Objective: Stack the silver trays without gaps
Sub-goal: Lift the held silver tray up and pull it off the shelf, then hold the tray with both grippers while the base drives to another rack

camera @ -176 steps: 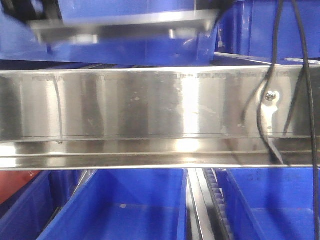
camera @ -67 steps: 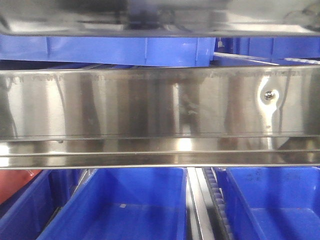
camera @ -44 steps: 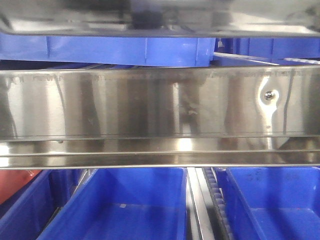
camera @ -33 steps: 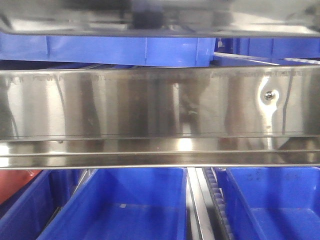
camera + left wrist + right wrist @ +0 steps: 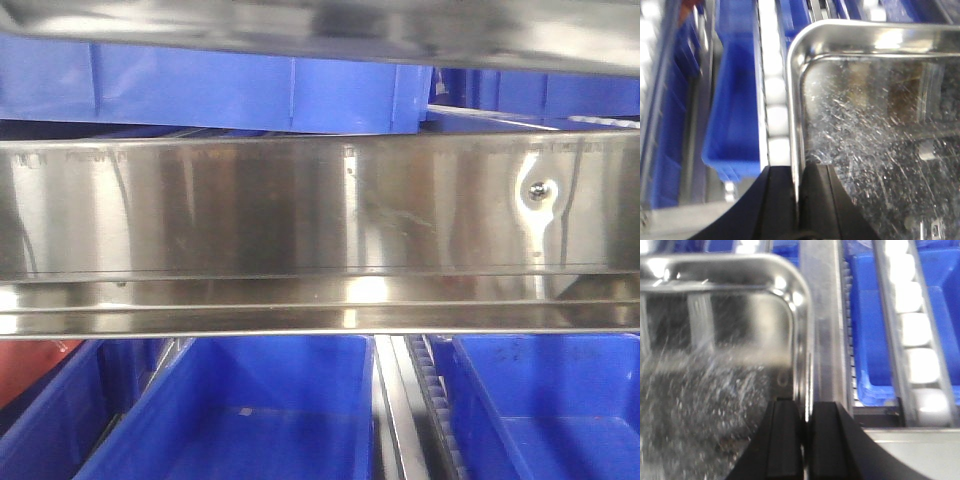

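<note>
One silver tray [image 5: 875,130] is held between both arms, its scratched inside facing the wrist cameras. My left gripper [image 5: 797,200] is shut on the tray's left rim [image 5: 794,95], with one black finger outside and one inside the wall. My right gripper [image 5: 806,440] is shut on the right rim [image 5: 804,340] of the same tray [image 5: 715,390] in the same way. From the front, only the tray's shiny underside [image 5: 330,28] shows as a band along the top edge, slanting lower to the right. I cannot tell whether another tray lies beneath it.
A long steel rail [image 5: 300,210] with a screw [image 5: 540,189] crosses the front view. Blue bins stand below it [image 5: 250,420] and behind it [image 5: 250,90]. Lanes of white rollers [image 5: 775,120] [image 5: 920,340] and blue bins [image 5: 732,110] [image 5: 870,335] flank the tray.
The tray came close to the front camera and now fills the top edge. Over the last half second its left side rose, thinning the band. The cables seen earlier are gone.
</note>
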Controlling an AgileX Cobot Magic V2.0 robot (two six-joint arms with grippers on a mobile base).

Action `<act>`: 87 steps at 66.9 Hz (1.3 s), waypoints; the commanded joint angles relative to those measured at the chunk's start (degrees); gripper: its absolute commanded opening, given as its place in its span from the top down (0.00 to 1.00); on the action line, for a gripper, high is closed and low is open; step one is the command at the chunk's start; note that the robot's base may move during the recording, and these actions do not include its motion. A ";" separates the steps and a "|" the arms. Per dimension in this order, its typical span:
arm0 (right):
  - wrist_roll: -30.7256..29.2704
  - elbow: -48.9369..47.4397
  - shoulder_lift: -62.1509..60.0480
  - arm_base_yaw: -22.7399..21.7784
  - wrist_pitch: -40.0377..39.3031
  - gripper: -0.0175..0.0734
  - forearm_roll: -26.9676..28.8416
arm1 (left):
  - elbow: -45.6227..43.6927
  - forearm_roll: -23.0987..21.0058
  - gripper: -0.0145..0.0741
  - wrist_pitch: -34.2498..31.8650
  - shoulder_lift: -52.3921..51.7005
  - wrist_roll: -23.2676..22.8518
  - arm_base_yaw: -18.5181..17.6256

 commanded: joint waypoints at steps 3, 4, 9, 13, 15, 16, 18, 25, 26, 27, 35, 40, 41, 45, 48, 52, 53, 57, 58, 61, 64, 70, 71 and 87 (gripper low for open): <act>-0.33 -0.48 -0.35 0.33 -2.00 0.82 -0.83 | -0.27 5.75 0.85 -2.75 -0.46 0.36 -0.60; -0.33 -0.48 -0.35 0.33 -2.00 0.82 -0.83 | -0.27 6.30 0.85 -2.69 -0.46 0.36 -0.60; -0.33 -0.48 -0.35 0.33 -2.00 0.82 -0.83 | -0.27 8.80 0.85 -2.69 -0.46 0.36 -0.60; -0.33 -0.48 -0.35 0.33 -2.11 0.82 -0.83 | -0.27 11.16 0.85 -2.69 -0.46 0.36 -0.60; -0.33 -0.48 -0.35 0.33 -2.11 0.82 -0.83 | -0.27 12.22 0.85 -2.69 -0.46 0.36 -0.60; -0.33 -0.48 -0.35 0.33 -2.11 0.82 -0.83 | -0.27 12.67 0.85 -2.69 -0.46 0.36 -0.60; -0.33 -0.48 -0.35 0.33 -2.11 0.82 -0.83 | -0.27 13.43 0.85 -2.69 -0.46 0.36 -0.60; -0.33 -0.48 -0.35 0.33 -2.11 0.82 -0.83 | -0.27 16.01 0.85 -2.69 -0.46 0.36 -0.60; -0.33 -0.48 -0.35 0.33 -2.11 0.82 -0.83 | -0.27 16.36 0.85 -2.69 -0.46 0.36 -0.60; -0.33 -0.48 -0.35 0.33 -2.11 0.82 -0.83 | -0.27 16.53 0.85 -2.69 -0.46 0.36 -0.60; -0.33 -0.48 -0.35 0.33 -2.11 0.82 -0.83 | -0.27 17.94 0.85 -2.80 -0.46 0.36 -0.60; -0.33 -0.48 -0.35 0.33 -2.11 0.82 -0.83 | -0.27 18.05 0.85 -2.78 -0.46 0.36 -0.60; -0.33 -0.48 -0.35 0.33 -2.23 0.82 -0.83 | -0.27 18.05 0.85 -2.78 -0.46 0.36 -0.60; -0.33 -0.48 -0.35 0.33 -2.23 0.82 -0.83 | -0.27 18.05 0.85 -2.78 -0.46 0.36 -0.60; -0.33 -0.48 -0.35 0.33 -2.23 0.82 -0.83 | -0.27 18.05 0.85 -2.78 -0.46 0.36 -0.60; -0.33 -0.48 -0.35 0.33 -2.23 0.82 -0.83 | -0.27 18.05 0.85 -2.78 -0.46 0.36 -0.60; -0.33 -0.48 -0.35 0.33 -2.23 0.82 -0.83 | -0.27 18.05 0.85 -2.78 -0.46 0.36 -0.60; -0.33 -0.48 -0.35 0.33 -2.23 0.82 -0.83 | -0.27 18.05 0.85 -2.78 -0.46 0.36 -0.60; -0.33 -0.48 -0.35 0.33 -2.23 0.82 -0.83 | -0.27 18.05 0.85 -2.78 -0.46 0.36 -0.60; -0.33 -0.48 -0.35 0.33 -2.23 0.82 -0.83 | -0.27 18.05 0.85 -2.78 -0.46 0.36 -0.60; -0.33 -0.48 -0.35 0.33 -2.23 0.82 -0.83 | -0.27 18.05 0.85 -2.78 -0.46 0.36 -0.60; -0.33 -0.48 -0.35 0.33 -2.37 0.82 -0.83 | -0.27 18.05 0.85 -2.78 -0.46 0.36 -0.60; -0.33 -0.48 -0.35 0.33 -2.37 0.82 -0.83 | -0.27 18.05 0.85 -2.78 -0.46 0.36 -0.60; -0.33 -0.48 -0.35 0.33 -2.37 0.82 -0.83 | -0.27 18.05 0.85 -2.78 -0.46 0.36 -0.60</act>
